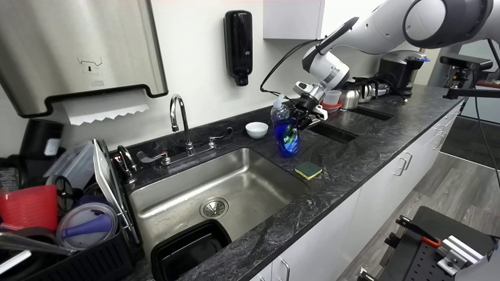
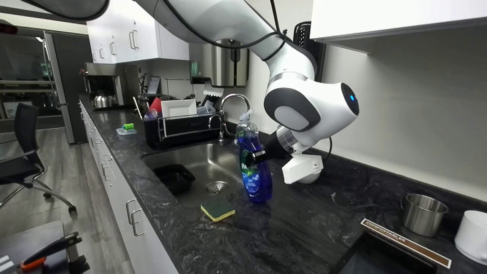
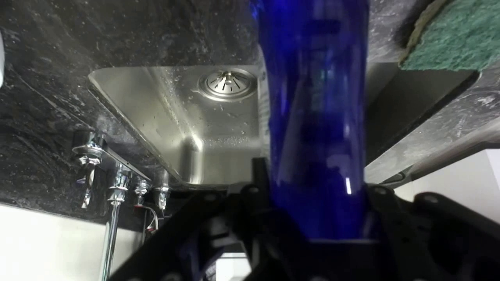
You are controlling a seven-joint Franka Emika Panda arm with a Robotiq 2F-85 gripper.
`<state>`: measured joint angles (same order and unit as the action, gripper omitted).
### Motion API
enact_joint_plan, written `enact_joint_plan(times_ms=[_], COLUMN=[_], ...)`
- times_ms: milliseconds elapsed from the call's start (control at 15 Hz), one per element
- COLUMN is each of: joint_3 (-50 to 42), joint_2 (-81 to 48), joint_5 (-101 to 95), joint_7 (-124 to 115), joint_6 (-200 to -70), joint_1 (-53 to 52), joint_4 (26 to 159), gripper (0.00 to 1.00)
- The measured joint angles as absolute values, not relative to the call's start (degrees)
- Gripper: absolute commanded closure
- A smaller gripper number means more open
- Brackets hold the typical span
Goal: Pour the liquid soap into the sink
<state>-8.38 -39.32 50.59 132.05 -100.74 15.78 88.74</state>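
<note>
Just beside the sink (image 1: 250, 195), a soap bottle (image 2: 255, 184) is carrying the partly hidden name "Palmolive," while well apart from the sink a strip (image 2: 406, 243) is reading "COMPOSTABLES." Higher than the sink, a steel towel dispenser (image 1: 78, 39) is displaying a downward arrow (image 1: 90, 68), and a black dispenser (image 1: 238, 43) is bearing tiny, illegible lettering.

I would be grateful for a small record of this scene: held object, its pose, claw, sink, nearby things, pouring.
Held object: blue soap bottle
Pose: cap upward; contact with counter unclear
Claw: shut on the blue soap bottle
Sink: steel, round drain visible
Nearby things: green-yellow sponge and white bowl, on counter
Pouring: not under way
</note>
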Motion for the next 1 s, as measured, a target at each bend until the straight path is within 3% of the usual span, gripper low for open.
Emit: enact_joint_plan(times_ms=[1000], joint_3=[-4.12], joint_2=[-37.85], joint_5=[35.71], joint_7=[127.23], joint_6=[-111.53], joint_1=[14.9], joint_4=[91.23], gripper=[0.8])
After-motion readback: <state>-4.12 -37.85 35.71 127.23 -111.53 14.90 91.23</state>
